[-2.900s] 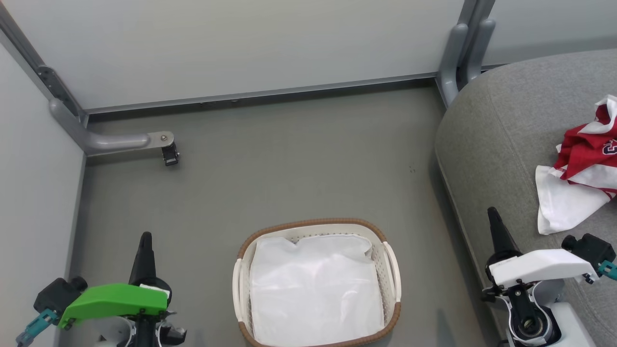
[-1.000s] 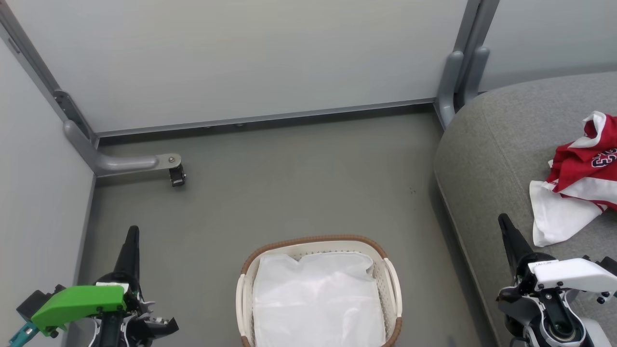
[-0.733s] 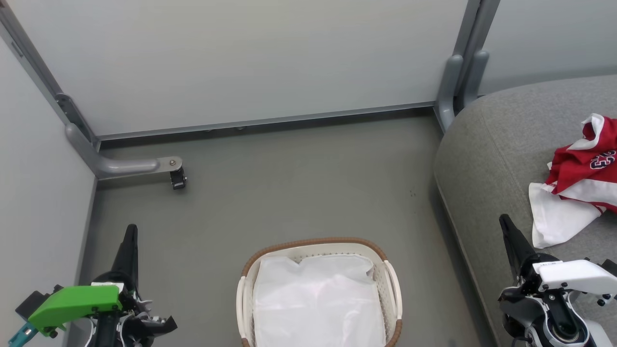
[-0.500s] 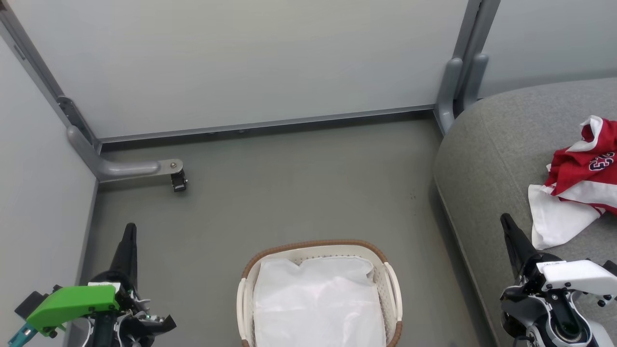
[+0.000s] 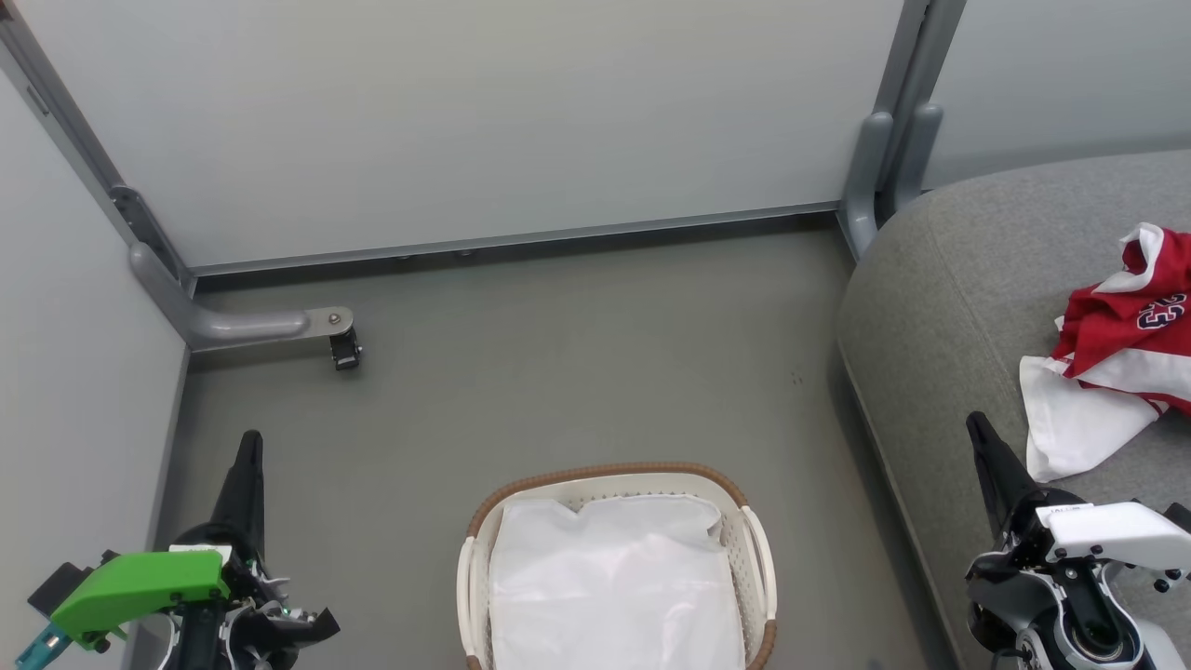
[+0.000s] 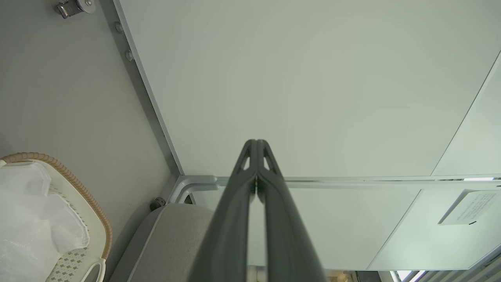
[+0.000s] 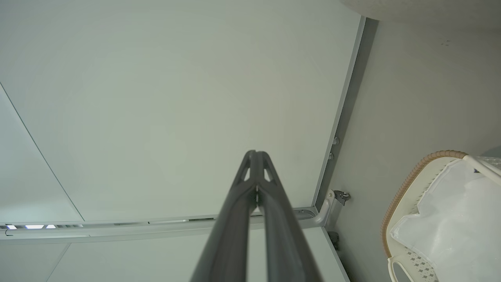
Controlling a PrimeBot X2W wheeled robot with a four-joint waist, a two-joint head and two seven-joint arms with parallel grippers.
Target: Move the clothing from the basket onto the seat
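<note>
The red and white clothing lies crumpled on the grey seat at the right edge of the head view. On the floor at the bottom centre stands the white basket with its brown rim, holding just a plain white liner cloth. My left gripper is shut and empty at the lower left, well apart from the basket. My right gripper is shut and empty beside the seat's edge, a short way left of the clothing. Both wrist views show the fingertips pressed together with the wall well beyond them.
Pale partition walls close the space at the back and left. A grey bracket foot with a small caster sticks out from the left wall. A grey post stands at the back corner of the seat. Grey floor lies beyond the basket.
The head camera has tilted, so the whole picture has shifted downward over the earlier frames. Both grippers stay shut and low. The clothing, basket and liner have not moved.
</note>
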